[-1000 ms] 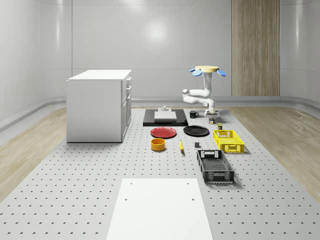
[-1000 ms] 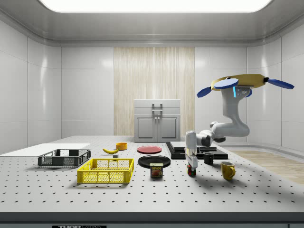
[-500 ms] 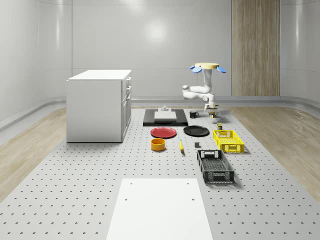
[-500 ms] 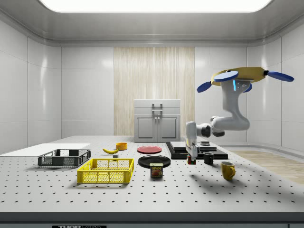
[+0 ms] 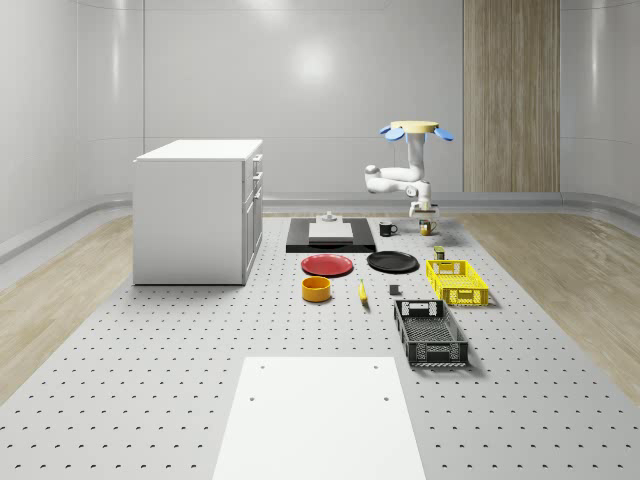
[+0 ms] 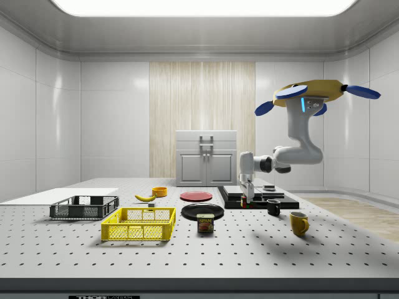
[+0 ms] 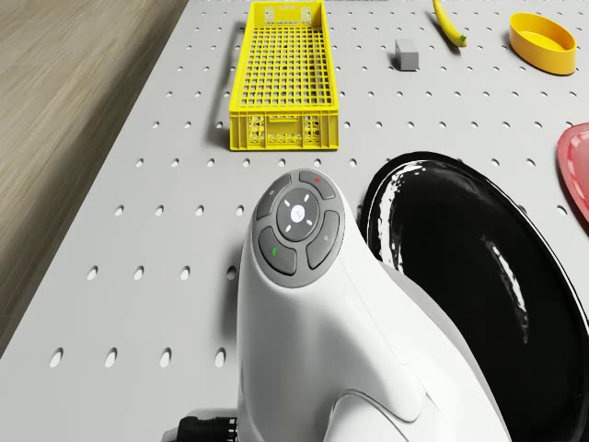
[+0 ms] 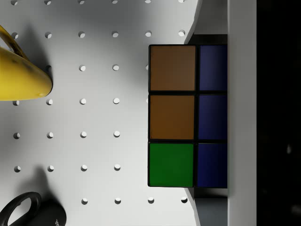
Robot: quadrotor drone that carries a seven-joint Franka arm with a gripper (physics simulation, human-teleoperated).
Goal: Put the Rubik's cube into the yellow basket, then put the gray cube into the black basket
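One claw [image 6: 244,200] hangs from our bent arm, forearm level and wrist pointing down, clamped on the Rubik's cube [image 8: 187,115] well above the counter [image 5: 150,340]. We hover over the counter's far end, near the yellow mug [image 6: 298,222] and black mug [image 6: 273,207]. One finger [image 8: 242,113] hides part of the cube. The yellow basket [image 5: 456,281], gray cube [image 7: 406,53] and black basket [image 5: 429,331] lie well apart from us.

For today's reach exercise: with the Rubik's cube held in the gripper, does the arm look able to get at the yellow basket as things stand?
Probably yes: the yellow basket sits open-topped with nothing above it, and the gripper holds the Rubik's cube off the table under the hovering drone.
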